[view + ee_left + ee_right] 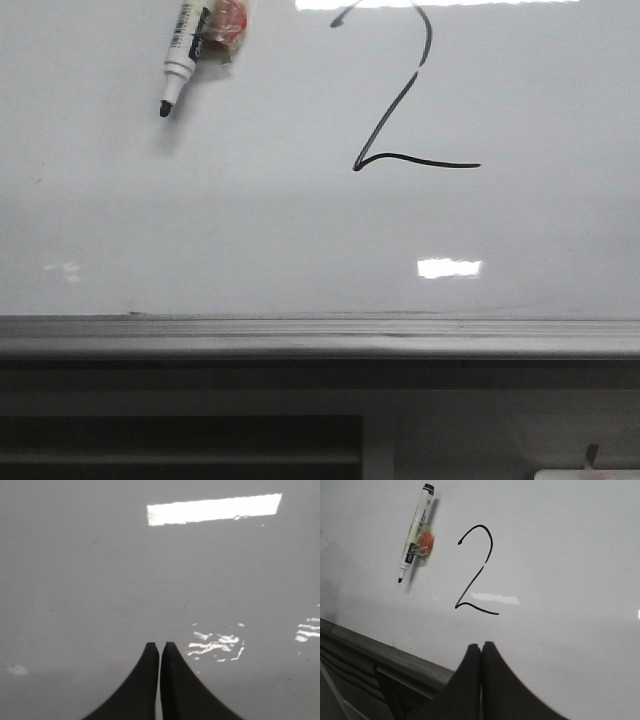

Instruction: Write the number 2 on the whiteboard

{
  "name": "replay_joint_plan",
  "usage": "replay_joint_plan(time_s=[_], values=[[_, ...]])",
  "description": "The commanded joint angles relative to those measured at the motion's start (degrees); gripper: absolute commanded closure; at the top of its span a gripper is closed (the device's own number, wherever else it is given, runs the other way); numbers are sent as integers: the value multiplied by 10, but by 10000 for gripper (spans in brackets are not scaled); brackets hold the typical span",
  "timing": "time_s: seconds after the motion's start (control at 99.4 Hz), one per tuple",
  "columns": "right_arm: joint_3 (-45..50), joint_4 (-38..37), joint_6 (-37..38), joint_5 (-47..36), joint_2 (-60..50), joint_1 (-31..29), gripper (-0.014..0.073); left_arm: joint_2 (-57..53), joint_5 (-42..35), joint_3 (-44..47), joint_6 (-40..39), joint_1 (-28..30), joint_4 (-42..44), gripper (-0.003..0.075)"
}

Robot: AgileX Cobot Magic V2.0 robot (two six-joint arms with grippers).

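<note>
A black hand-drawn number 2 (405,110) stands on the glossy whiteboard (250,240); its top runs into a light reflection at the frame's upper edge. The right wrist view shows the whole number 2 (477,572) on the whiteboard (570,580). My right gripper (482,645) is shut and empty, back from the board below the number. My left gripper (160,645) is shut and empty too, facing a bare stretch of whiteboard (100,580). Neither gripper appears in the front view.
A white marker pen (180,65) with a black tip and a red-orange holder clings to the board left of the number, also seen as the pen (415,535). A grey metal ledge (320,335) runs along the board's lower edge.
</note>
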Motion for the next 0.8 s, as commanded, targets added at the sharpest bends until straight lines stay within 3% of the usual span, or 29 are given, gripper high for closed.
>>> replay_joint_plan(time_s=[0.0, 0.151, 0.785], values=[[-14, 18, -4, -26, -2, -3, 662, -7, -41, 0, -10, 21, 9, 740], [-14, 18, -4, -27, -2, -3, 662, -23, -28, 8, -10, 43, 10, 740], [-14, 18, -4, -27, -2, -3, 662, -22, -8, 8, -10, 43, -10, 740]])
